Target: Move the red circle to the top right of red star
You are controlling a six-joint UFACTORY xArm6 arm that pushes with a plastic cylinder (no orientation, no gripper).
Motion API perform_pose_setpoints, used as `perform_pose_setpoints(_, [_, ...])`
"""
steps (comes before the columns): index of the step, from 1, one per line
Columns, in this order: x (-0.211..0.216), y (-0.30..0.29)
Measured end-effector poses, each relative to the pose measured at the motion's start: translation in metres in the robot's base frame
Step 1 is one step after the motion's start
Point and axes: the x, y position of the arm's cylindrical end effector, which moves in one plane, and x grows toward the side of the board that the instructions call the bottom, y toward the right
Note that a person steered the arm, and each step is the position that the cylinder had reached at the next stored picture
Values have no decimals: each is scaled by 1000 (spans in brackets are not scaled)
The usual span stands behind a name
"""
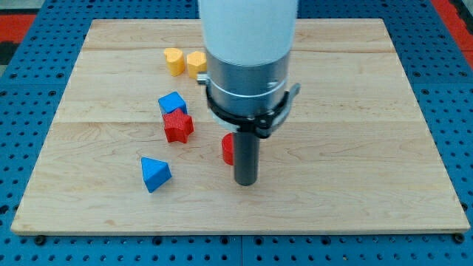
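Observation:
The red circle (228, 149) lies near the board's middle, partly hidden behind my rod. My tip (245, 182) rests on the board just right of and below the red circle, touching or almost touching it. The red star (178, 125) lies to the left of the red circle, slightly higher in the view. A blue cube (171, 103) touches the star's upper left side.
A blue triangle (154, 174) lies at the lower left. A yellow heart (174, 60) and a second yellow block (196, 63) sit near the view's top, the second partly behind the arm. The wooden board (355, 148) ends in edges on all sides.

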Motion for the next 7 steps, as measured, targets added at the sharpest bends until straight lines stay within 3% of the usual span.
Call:
perform_pose_setpoints(3, [-73,-54])
perform_pose_setpoints(5, [-31,2])
perform_pose_setpoints(6, [26,-14])
perform_pose_setpoints(7, [41,-83])
